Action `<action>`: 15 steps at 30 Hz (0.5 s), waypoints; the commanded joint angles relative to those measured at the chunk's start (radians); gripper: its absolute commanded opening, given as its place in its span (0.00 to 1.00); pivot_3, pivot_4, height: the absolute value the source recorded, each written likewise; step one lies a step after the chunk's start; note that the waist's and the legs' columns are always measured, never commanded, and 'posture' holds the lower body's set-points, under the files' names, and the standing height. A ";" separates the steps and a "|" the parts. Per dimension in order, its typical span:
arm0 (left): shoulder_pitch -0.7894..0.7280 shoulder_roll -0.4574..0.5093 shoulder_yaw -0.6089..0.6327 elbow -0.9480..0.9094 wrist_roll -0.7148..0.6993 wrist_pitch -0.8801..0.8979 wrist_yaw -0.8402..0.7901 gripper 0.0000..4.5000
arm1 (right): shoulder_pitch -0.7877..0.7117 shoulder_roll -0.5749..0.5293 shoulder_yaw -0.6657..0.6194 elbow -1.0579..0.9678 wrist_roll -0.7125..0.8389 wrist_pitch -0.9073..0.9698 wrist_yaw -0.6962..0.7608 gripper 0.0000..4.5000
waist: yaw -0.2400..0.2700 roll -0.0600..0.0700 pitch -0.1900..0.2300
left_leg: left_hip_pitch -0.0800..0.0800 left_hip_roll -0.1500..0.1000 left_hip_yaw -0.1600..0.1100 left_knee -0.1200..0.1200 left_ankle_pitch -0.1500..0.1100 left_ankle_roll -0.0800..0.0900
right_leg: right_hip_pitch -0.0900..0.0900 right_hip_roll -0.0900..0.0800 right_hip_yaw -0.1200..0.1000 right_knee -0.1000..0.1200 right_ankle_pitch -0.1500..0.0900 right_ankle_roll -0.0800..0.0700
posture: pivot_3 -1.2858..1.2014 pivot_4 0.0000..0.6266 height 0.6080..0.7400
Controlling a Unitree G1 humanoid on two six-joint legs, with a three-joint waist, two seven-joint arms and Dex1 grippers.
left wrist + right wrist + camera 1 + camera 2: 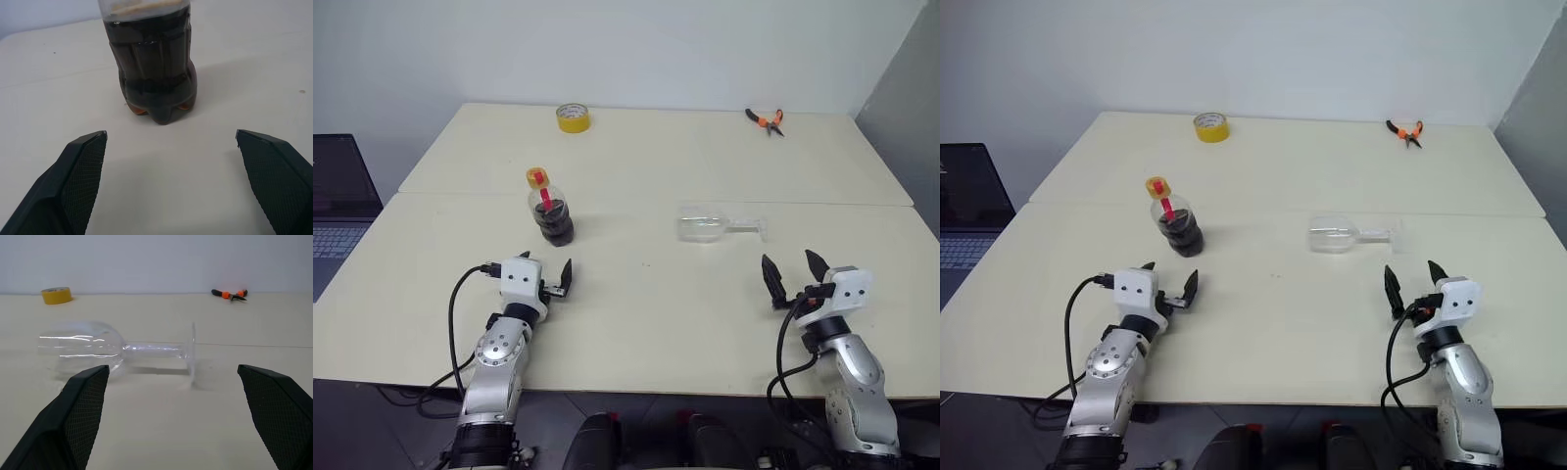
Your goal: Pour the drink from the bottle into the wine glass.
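- Head views: bench (636, 323) is pale, made of two tops butted together; the seam runs across it behind the bottle and glass.
- Bottle (551, 207) stands upright on the near top, left of centre, yellow cap on, red strip on the neck. Drink (554, 223) fills its lower body, dark, almost black.
- Glass (717, 227) lies on its side on the near top, right of centre, bowl toward the bottle, foot pointing right. It looks empty. Bottle and glass are well apart.
- Left pincer (546, 275) hovers low over the bench just in front of the bottle, fingers spread wide, gripping nothing.
- Right pincer (792, 271) sits in front of the glass and a little to its right, fingers spread wide, gripping nothing.
- Far top: tape roll (573, 117), yellow, near the back edge; pliers (766, 120) with orange grips at the back right.
- A laptop (337, 206) sits off the left side of the bench.
- Left wrist view: bottle base stands on the bench straight ahead between the two black fingers (78, 176), clear of both. Drink level is near the top of the picture.
- Right wrist view: glass lies across the view ahead of the spread fingers (80, 416), touching neither; foot stands on edge. Tape roll and pliers lie far behind.
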 commanded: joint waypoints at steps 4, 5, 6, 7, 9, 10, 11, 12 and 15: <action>-0.034 0.012 0.061 -0.003 -0.013 -0.018 0.035 0.99 | 0.052 -0.085 0.106 -0.190 0.035 0.069 0.138 1.00 | 0.000 0.000 0.000 | 0.000 0.000 0.000 0.000 0.000 0.000 | 0.000 0.000 0.000 0.000 0.000 0.000 | 0.52 0.24 1.00; -0.043 0.009 0.056 0.001 -0.017 -0.017 0.029 0.99 | 0.054 -0.098 0.121 -0.211 0.040 0.084 0.152 1.00 | 0.000 0.000 0.000 | 0.000 0.000 -0.001 0.000 0.000 0.000 | 0.000 0.000 -0.001 -0.001 0.000 0.000 | 0.52 0.24 1.00; -0.051 0.005 0.051 0.003 -0.023 -0.014 0.021 0.99 | 0.053 -0.109 0.133 -0.229 0.043 0.098 0.165 1.00 | 0.000 0.000 0.000 | 0.000 0.000 -0.001 0.000 0.000 0.000 | 0.001 0.000 -0.001 -0.001 0.000 0.000 | 0.52 0.24 1.00; -0.058 0.001 0.046 0.004 -0.029 -0.010 0.013 0.99 | 0.052 -0.121 0.143 -0.244 0.047 0.111 0.177 1.00 | 0.000 0.000 0.000 | 0.000 0.000 -0.001 0.000 0.000 0.000 | 0.001 0.000 -0.001 0.000 0.000 0.000 | 0.52 0.24 1.00; -0.068 -0.003 0.038 0.006 -0.035 -0.003 0.003 0.99 | 0.048 -0.138 0.155 -0.263 0.053 0.131 0.191 1.00 | 0.000 -0.001 0.000 | 0.000 0.000 -0.002 0.000 0.000 0.000 | 0.001 0.000 -0.001 -0.001 0.000 0.000 | 0.52 0.24 1.00; -0.077 -0.001 0.027 0.010 -0.031 -0.006 -0.010 0.99 | 0.044 -0.150 0.163 -0.279 0.066 0.150 0.203 1.00 | 0.000 -0.001 0.000 | 0.000 0.000 -0.002 0.000 0.000 0.000 | 0.001 0.000 -0.001 -0.001 0.000 0.000 | 0.52 0.24 1.00; -0.082 0.000 0.020 0.012 -0.029 -0.008 -0.019 0.99 | 0.040 -0.158 0.167 -0.291 0.075 0.165 0.212 1.00 | 0.000 -0.001 0.000 | -0.001 0.000 -0.002 0.000 0.000 0.000 | 0.001 0.000 -0.001 -0.001 0.000 0.000 | 0.52 0.24 1.00; -0.095 -0.001 0.014 0.021 -0.029 -0.004 -0.027 0.99 | 0.032 -0.170 0.174 -0.312 0.099 0.193 0.226 1.00 | 0.001 -0.001 0.000 | -0.001 0.000 -0.002 0.000 0.000 0.000 | 0.001 0.000 -0.001 -0.002 0.000 0.000 | 0.52 0.24 1.00; -0.133 0.008 -0.005 0.066 -0.003 -0.007 -0.026 0.99 | 0.002 -0.208 0.187 -0.351 0.137 0.251 0.264 1.00 | 0.001 -0.001 0.000 | 0.000 0.000 -0.002 0.000 0.000 0.000 | 0.001 0.000 -0.002 -0.001 0.000 0.000 | 0.52 0.24 1.00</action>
